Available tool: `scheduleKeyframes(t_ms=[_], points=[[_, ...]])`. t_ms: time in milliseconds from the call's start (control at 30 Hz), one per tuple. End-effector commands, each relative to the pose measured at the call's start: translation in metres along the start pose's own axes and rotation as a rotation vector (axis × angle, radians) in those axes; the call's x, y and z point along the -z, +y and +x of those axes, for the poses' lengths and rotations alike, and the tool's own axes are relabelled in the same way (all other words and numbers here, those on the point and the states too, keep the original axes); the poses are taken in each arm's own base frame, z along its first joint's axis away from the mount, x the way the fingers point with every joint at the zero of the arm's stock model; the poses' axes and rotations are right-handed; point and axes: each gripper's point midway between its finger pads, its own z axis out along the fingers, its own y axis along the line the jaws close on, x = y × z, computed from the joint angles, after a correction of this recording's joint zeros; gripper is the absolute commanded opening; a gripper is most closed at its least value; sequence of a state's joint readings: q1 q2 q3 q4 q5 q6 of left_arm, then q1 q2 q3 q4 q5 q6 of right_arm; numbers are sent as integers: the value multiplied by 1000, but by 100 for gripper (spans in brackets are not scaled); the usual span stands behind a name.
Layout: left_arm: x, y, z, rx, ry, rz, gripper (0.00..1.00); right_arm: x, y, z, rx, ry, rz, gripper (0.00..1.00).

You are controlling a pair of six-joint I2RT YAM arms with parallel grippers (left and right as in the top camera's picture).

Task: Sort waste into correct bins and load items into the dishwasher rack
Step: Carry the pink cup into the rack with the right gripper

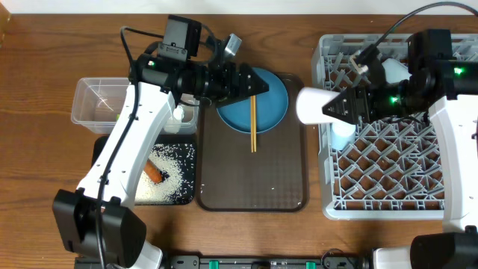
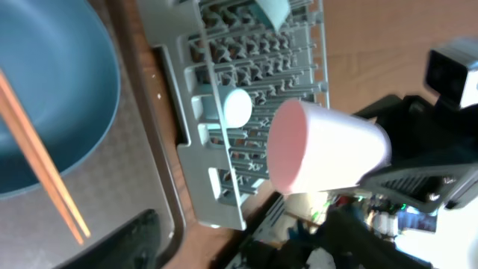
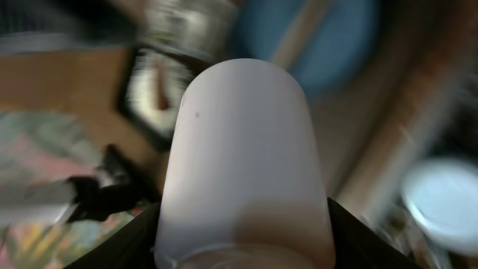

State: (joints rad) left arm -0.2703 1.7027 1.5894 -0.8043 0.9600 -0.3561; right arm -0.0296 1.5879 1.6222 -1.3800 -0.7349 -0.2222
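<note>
Grips the pinkish-white cup sideways in the right claw, over the left edge of the grey dishwasher rack. Holds the left claw open and empty above the dark-blue plate, with wooden chopsticks lying on it.

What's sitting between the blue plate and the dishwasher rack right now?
Overhead view: the pinkish-white cup, gripped sideways by the right gripper, hangs above the brown tray's right edge, between the plate and the rack.
</note>
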Motion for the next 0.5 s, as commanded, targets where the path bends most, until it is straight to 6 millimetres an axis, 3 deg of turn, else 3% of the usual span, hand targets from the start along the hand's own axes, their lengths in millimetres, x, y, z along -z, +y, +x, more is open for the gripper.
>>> scheduleKeyframes(t_ms=[0, 167, 467], points=[[-3, 10, 0, 3, -2, -34, 84, 20, -32, 14, -197, 8, 270, 3], [-3, 11, 0, 3, -2, -34, 89, 37, -44, 38, -314, 40, 419, 3], [-3, 11, 0, 2, -3, -34, 94, 52, -37, 75, -408, 123, 488, 1]])
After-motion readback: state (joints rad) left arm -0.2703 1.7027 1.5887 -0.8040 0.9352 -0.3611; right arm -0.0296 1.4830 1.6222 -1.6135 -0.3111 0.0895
